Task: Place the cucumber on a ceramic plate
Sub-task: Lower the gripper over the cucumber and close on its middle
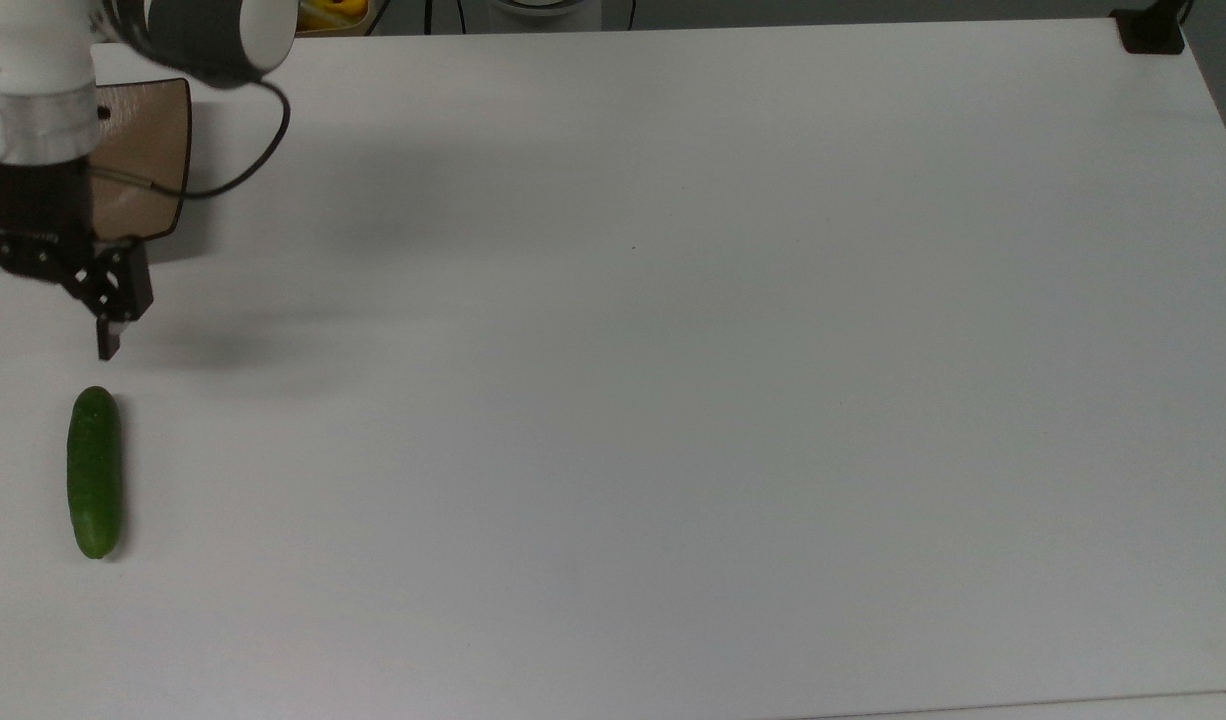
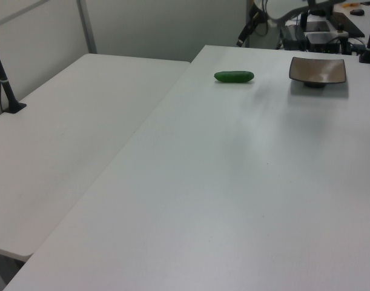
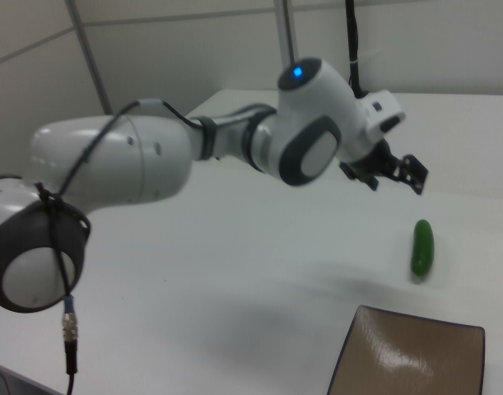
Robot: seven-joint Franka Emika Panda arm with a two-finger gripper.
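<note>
We are on the approach: our gripper (image 1: 41,325), spread and empty, hangs between plate (image 1: 158,150) and cucumber (image 1: 95,472) (untouched on the table (image 1: 673,400)); next we must descend astride it.

bare table (image 1: 673,400) surrounds the cucumber (image 1: 95,472); pincer (image 1: 43,325) seemingly hangs above, unobstructed.

A glossy white robot arm (image 3: 111,160) built of rounded segments, with grey joint caps and one small blue light. A thin black cable (image 1: 243,165) loops along it. Its black gripper (image 3: 389,171) has angular linkages.
</note>
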